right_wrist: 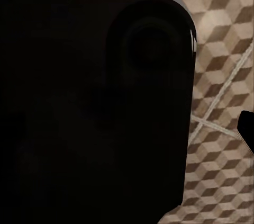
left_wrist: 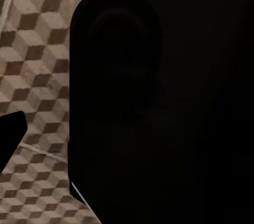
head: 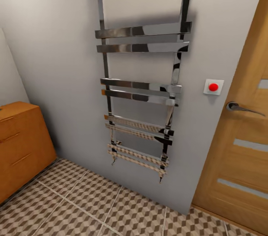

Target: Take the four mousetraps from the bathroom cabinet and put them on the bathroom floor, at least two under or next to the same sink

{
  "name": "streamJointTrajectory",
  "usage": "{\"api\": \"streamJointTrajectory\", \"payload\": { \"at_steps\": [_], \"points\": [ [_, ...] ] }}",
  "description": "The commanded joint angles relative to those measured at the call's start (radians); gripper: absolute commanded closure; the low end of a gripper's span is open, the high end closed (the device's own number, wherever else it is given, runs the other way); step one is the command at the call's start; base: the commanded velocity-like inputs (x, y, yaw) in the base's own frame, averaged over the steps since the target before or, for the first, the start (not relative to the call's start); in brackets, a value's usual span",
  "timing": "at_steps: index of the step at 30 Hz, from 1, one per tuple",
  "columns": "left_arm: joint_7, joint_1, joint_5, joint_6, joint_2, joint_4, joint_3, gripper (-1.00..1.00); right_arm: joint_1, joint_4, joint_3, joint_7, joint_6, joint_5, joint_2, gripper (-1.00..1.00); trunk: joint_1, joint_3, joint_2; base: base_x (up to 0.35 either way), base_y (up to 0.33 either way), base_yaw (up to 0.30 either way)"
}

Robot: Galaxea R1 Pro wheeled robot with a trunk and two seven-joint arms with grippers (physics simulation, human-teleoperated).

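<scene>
The orange-brown wooden cabinet [head: 18, 146] stands at the left edge of the head view, with only its right end and drawer fronts showing, all shut. The cube-patterned bathroom floor [head: 93, 206] spreads below it. The mousetraps are out of view. In the left wrist view a large black rounded body covers most of the floor [left_wrist: 37, 75], and a dark tip [left_wrist: 10, 136] pokes in at the edge. The right wrist view has the same kind of black body over the floor [right_wrist: 222, 75], with a dark tip [right_wrist: 247, 123] at its edge. I cannot tell how either gripper's jaws stand.
A chrome towel rail [head: 139, 91] hangs on the grey wall straight ahead. To its right are a white switch with a red button [head: 213, 87] and a wooden door [head: 242, 135] with a metal handle [head: 240, 108]. Tiled floor lies between the cabinet and the door.
</scene>
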Motion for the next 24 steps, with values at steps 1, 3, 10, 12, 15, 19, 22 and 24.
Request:
{"api": "streamJointTrajectory", "payload": {
  "at_steps": [1, 3, 10, 12, 15, 19, 22, 24],
  "points": [
    [0.0, 0.0, 0.007, -0.002, 0.0, 0.0, 0.001, -1.0, 0.0, 0.0, 0.0, -0.001, -0.003, 0.001, 0.0, -1.0, 0.0, -0.001, 0.0, 0.0, 0.0, 0.273],
    [0.0, 0.0, 0.007, -0.002, 0.0, 0.0, 0.001, -1.0, 0.0, 0.0, 0.0, -0.001, -0.003, 0.001, 0.0, -1.0, 0.0, -0.001, 0.0, 0.0, 0.0, 0.273],
    [0.0, 0.0, 0.007, -0.002, 0.0, 0.0, 0.001, -1.0, 0.0, 0.0, 0.0, -0.001, -0.003, 0.003, 0.0, -1.0, 0.0, -0.001, 0.0, 0.0, 0.0, 0.274],
    [0.0, 0.0, 0.007, -0.002, 0.0, 0.0, 0.001, -1.0, 0.0, 0.0, 0.0, -0.002, -0.003, 0.007, 0.0, -1.0, 0.0, -0.001, 0.0, 0.0, 0.0, 0.274],
    [0.0, 0.0, 0.007, -0.002, 0.0, 0.0, 0.001, -1.0, 0.0, 0.0, -0.001, -0.002, -0.003, 0.023, 0.0, -1.0, 0.0, -0.001, 0.0, 0.0, 0.0, 0.273],
    [0.0, 0.0, 0.007, -0.002, 0.0, 0.0, 0.001, -1.0, 0.0, 0.0, -0.002, -0.002, -0.004, 0.026, 0.001, -1.0, 0.0, -0.001, 0.0, 0.0, 0.0, 0.274],
    [0.0, 0.0, 0.007, -0.002, 0.0, 0.0, 0.001, -1.0, 0.0, 0.0, -0.002, -0.003, -0.004, 0.027, 0.001, -1.0, 0.0, -0.001, 0.0, 0.0, 0.0, 0.274],
    [0.0, 0.0, 0.007, -0.002, 0.0, 0.0, 0.001, -1.0, 0.0, 0.0, -0.002, -0.003, -0.004, 0.027, 0.001, -1.0, 0.0, -0.001, 0.0, 0.0, 0.0, 0.274]
  ]
}}
